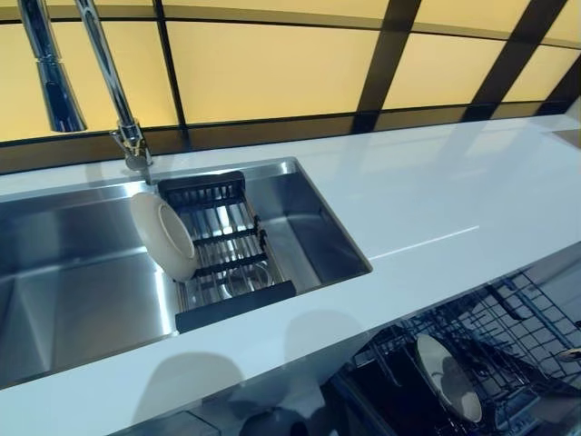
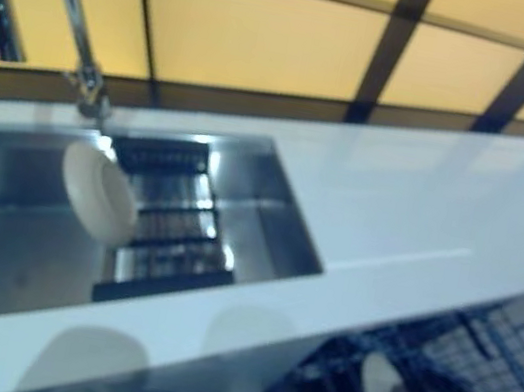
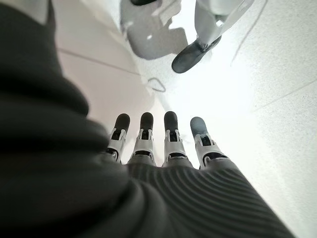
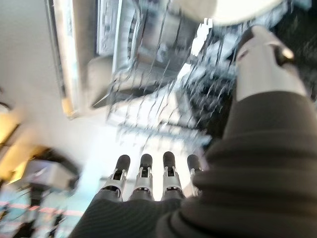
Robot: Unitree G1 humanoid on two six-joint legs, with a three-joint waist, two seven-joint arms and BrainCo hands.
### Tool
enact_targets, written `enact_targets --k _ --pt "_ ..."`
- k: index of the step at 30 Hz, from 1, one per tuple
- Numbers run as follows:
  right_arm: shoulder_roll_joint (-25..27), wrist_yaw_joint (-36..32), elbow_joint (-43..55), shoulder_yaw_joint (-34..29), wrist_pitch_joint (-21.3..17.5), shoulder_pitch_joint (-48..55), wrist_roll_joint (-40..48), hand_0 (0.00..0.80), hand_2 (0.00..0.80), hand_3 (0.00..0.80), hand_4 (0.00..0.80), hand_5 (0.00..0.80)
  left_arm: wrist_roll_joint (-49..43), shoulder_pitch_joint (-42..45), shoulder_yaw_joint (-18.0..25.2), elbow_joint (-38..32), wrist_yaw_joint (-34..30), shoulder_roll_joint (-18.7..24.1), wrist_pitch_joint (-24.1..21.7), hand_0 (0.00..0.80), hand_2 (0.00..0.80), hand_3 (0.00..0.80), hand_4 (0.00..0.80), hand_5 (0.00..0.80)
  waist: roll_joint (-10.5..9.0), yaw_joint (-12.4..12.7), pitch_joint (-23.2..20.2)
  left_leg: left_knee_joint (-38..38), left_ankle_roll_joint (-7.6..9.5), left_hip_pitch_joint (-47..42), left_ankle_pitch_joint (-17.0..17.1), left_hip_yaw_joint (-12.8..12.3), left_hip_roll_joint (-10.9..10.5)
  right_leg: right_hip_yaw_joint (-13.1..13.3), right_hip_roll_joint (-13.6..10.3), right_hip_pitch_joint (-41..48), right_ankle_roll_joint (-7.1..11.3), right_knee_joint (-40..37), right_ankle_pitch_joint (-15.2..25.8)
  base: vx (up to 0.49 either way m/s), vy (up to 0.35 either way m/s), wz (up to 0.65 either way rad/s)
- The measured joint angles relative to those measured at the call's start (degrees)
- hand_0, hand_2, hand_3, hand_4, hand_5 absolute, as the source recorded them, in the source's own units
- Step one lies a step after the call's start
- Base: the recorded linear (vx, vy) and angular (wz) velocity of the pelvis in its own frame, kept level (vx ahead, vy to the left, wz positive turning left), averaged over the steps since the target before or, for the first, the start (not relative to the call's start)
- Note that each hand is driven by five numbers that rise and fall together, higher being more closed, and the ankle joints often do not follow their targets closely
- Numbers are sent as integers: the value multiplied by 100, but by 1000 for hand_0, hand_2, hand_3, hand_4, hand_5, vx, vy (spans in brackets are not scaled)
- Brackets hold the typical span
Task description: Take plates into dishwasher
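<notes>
The left hand (image 3: 163, 144) has a row of silver fingers (image 3: 171, 141) with rounded dark tips, each showing small black slots in the metal segment below the tip. A dark ribbed cover wraps the back of it. The right hand (image 4: 148, 181) looks the same: silver fingers, dark tips, dark ribbed cover, plus a smooth silver-grey thumb (image 4: 262, 62).
</notes>
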State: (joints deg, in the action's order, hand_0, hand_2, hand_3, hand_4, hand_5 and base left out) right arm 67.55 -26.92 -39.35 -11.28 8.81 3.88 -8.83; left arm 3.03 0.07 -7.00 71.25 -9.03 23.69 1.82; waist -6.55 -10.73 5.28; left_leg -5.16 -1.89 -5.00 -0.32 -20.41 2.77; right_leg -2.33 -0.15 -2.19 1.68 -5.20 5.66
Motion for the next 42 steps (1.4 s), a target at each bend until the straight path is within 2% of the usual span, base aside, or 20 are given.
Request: enact_targets --k 4,9,11,13,16,20,22,24,25,27,31,35,42 --pt "361 70 -313 -82 -178 71 86 0 0 0 0 0 14 39 -9 24 16 -13 -95 0 0 0 0 0 -52 -100 -57 0 1 -13 -1 1 2 2 -12 17 0 0 0 10 30 -1" --pt "942 745 -334 -258 -661 -211 452 0 0 0 0 0 50 85 -23 44 60 -50 -109 0 0 0 0 0 47 -90 -140 0 -1 -27 -1 71 3 4 -10 44 -2 2 1 7 42 0" --pt "1136 1144 169 -236 -737 -751 688 0 0 0 0 0 123 145 -30 42 75 -65 -104 0 0 0 0 0 115 -83 -179 -3 -4 -29 -4 189 2 -3 -5 84 -2 1 1 -34 35 3" --pt "1250 1463 674 -116 -863 -1257 727 0 0 0 0 0 169 145 -30 45 81 -111 -102 0 0 0 0 0 173 -39 -213 0 -1 -25 0 197 -1 -14 -10 86 -4 2 2 -6 42 3" --pt "1429 1906 1394 722 -1049 -2305 465 0 0 0 0 0 290 145 -103 25 138 -235 -97 0 0 0 0 0 253 105 -264 -1 9 -20 9 286 -6 -70 -19 110 -4 1 -1 26 55 9" --pt "1491 2364 2186 2093 -1617 -3684 -365 0 0 0 0 0 352 156 -220 7 199 -358 -82 0 0 0 0 0 295 334 -292 8 22 55 39 498 -25 -204 -34 108 -26 3 -17 20 44 19" --pt "1528 2616 2325 2728 -1864 -4344 -772 0 0 0 0 0 364 137 -311 -13 250 -405 -68 0 0 0 0 0 294 476 -293 5 17 122 67 604 -31 -304 -51 91 -38 3 -26 11 39 30" --pt "1530 2705 2322 3294 -1945 -4937 -1036 0 0 0 0 0 460 149 -309 -12 270 -440 -49 0 0 0 0 0 294 555 -293 17 9 169 102 741 -49 -438 -59 87 -63 4 -45 4 48 39" --pt "1527 2763 2317 3788 -2013 -5449 -1221 0 0 0 0 0 468 170 -318 -11 287 -463 -11 0 0 0 0 0 296 684 -291 28 11 238 121 849 -63 -498 -82 86 -75 22 -52 1 61 35" --pt "1524 2851 2309 4451 -2137 -6121 -1545 0 0 0 0 0 472 171 -329 -13 288 -477 24 0 0 0 0 0 294 728 -291 31 26 287 173 1006 -90 -607 -106 69 -93 25 -63 -4 68 42" --pt "1344 3101 2302 5485 -2424 -7098 -2242 0 0 0 0 0 475 154 -350 -12 286 -473 43 0 0 0 0 0 282 904 -284 32 51 380 216 1227 -138 -621 -162 80 -84 25 -103 3 71 32" --pt "1102 3233 2401 5822 -2661 -7383 -2789 0 0 0 0 0 503 144 -351 -16 281 -475 132 0 0 0 0 0 252 1019 -265 29 69 396 236 1352 -170 -696 -201 123 -56 15 -133 17 73 16" --pt "738 3163 2945 6128 -2829 -7704 -3413 0 0 0 0 0 522 190 -346 -14 281 -472 157 0 0 0 0 0 201 1045 -231 30 77 461 281 1543 -195 -870 -229 152 -31 17 -152 32 74 14"
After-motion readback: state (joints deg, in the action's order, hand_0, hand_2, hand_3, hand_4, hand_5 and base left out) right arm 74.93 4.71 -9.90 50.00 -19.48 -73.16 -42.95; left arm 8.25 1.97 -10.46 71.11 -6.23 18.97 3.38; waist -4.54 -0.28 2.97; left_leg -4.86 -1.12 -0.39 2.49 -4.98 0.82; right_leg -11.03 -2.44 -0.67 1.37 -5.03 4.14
